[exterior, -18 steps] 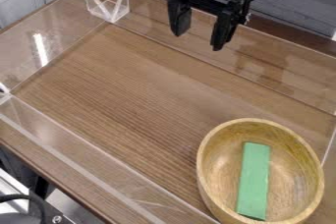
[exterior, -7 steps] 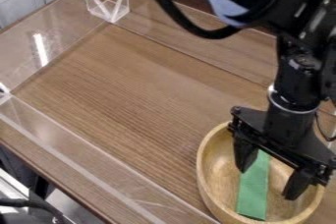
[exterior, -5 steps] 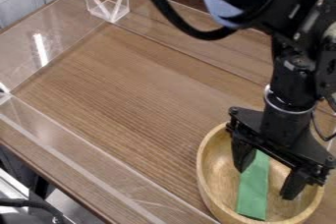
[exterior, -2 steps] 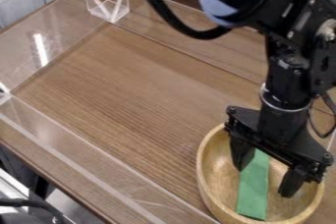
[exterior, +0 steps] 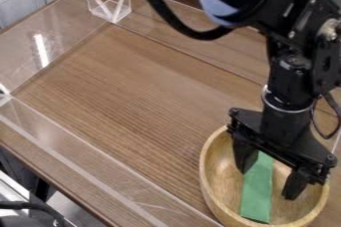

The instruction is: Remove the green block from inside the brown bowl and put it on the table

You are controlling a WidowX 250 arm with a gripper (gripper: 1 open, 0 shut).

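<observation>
The green block (exterior: 258, 193) lies flat in the brown bowl (exterior: 221, 179) at the table's front right corner. My gripper (exterior: 273, 168) points straight down into the bowl, open, with one finger on each side of the block's upper end. The left finger (exterior: 246, 160) and the right finger (exterior: 301, 180) straddle the block, and nothing is pinched between them. The arm hides the far half of the bowl and the block's top end. The table (exterior: 134, 102) spreads out to the left of the bowl.
Low clear plastic walls (exterior: 80, 161) border the tabletop. A clear folded stand (exterior: 107, 4) sits at the far left corner. The black arm (exterior: 286, 32) towers over the right side.
Since the oldest frame the arm came from the far edge down into the bowl. Over the last second it has barely shifted left, and the block lies where it was.
</observation>
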